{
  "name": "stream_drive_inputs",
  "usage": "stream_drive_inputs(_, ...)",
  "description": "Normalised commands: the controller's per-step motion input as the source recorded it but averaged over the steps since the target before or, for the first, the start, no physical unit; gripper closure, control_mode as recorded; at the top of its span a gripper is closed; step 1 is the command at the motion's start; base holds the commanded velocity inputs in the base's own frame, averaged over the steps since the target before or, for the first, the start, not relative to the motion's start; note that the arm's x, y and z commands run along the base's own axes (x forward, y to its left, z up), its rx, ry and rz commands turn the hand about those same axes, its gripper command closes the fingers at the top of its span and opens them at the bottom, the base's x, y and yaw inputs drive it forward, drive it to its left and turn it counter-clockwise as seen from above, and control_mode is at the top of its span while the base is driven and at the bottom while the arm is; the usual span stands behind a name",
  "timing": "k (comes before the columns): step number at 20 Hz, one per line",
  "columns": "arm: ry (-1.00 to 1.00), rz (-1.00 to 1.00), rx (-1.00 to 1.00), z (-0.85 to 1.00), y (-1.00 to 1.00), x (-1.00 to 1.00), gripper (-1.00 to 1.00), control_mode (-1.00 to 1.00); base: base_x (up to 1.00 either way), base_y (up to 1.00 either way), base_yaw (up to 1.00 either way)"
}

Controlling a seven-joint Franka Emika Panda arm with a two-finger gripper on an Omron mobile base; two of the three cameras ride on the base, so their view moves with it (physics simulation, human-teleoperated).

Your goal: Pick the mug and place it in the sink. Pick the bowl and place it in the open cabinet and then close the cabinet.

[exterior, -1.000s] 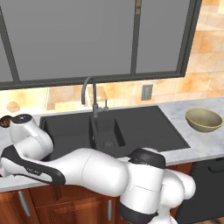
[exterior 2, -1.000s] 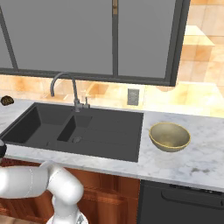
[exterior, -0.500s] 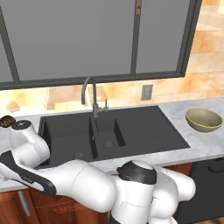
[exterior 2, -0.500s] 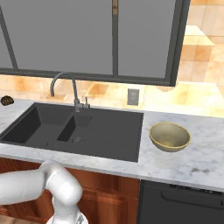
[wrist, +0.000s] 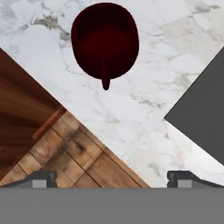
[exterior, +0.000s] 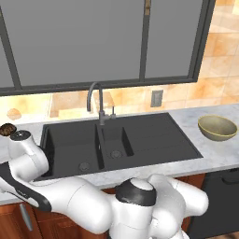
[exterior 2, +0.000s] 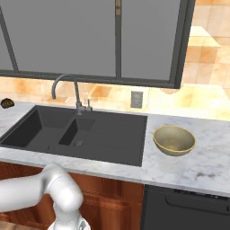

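The small dark red mug (wrist: 105, 41) stands on the white marble counter (wrist: 144, 109), seen from above with its handle pointing toward my gripper (wrist: 113, 178). The gripper is open, its fingertips (wrist: 43, 177) wide apart, above the counter's front edge and well short of the mug. A corner of the black sink (wrist: 203, 118) lies to the right. The sink (exterior: 116, 140) fills the middle of the counter in the base views. The tan bowl (exterior: 217, 127) (exterior 2: 174, 140) sits on the counter right of it. The cabinet is partly in view.
A grey faucet (exterior: 95, 100) rises behind the sink. A dark brown lumpy item (exterior: 7, 129) (exterior 2: 6, 103) lies at the counter's far left. Wooden cabinet fronts (wrist: 26, 113) and plank floor (wrist: 83, 162) show below the counter edge.
The arm has swung lower and farther left, toward the counter's left end. The bowl and sink have not moved.
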Motion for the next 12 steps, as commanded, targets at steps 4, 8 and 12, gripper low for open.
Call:
stream_drive_inputs(4, 0.0, 0.0, 0.0, -0.03, 0.16, 0.3, -1.0, -1.0, 0.0, 0.0, 0.0)
stream_drive_inputs(8, 0.0, 0.0, 0.0, -0.07, 0.24, 0.17, -1.0, -1.0, 0.0, 0.0, 0.0)
stream_drive_inputs(12, 0.0, 0.0, 0.0, -0.08, 0.43, 0.15, -1.0, -1.0, 0.0, 0.0, 0.0)
